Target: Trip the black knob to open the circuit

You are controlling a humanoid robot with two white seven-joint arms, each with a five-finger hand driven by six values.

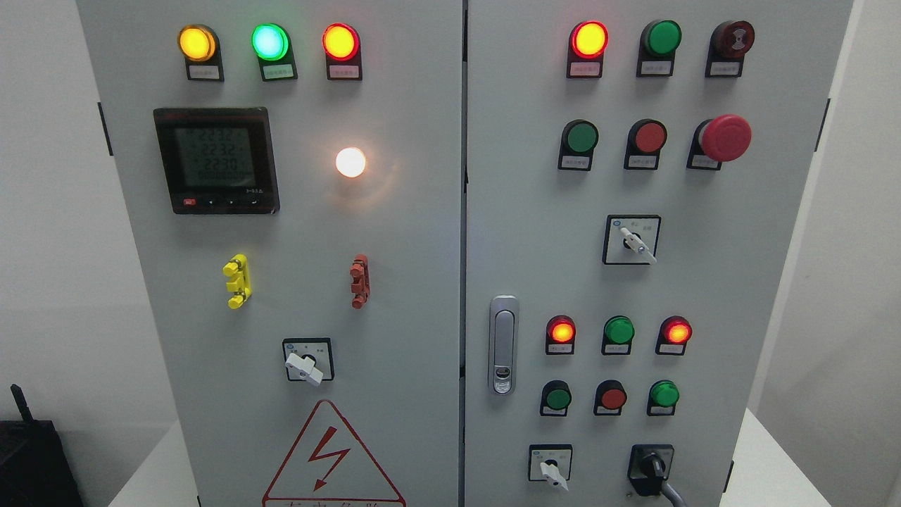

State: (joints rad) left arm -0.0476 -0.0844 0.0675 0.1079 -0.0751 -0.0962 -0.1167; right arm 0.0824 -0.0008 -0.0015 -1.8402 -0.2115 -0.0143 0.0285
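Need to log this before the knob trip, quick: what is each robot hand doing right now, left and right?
Left robot hand: not in view in the head view.
Right robot hand: not in view either.
The black knob on the panel's lower right has nothing touching it.

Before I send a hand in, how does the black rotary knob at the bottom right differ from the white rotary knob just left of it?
The black rotary knob is dark on a black plate; the white rotary knob is pale on a white-faced plate. The black one looks bulkier, the white one a slim lever. The black one sits nearer the door's right edge. Both sit in the bottom row, handles pointing down-right.
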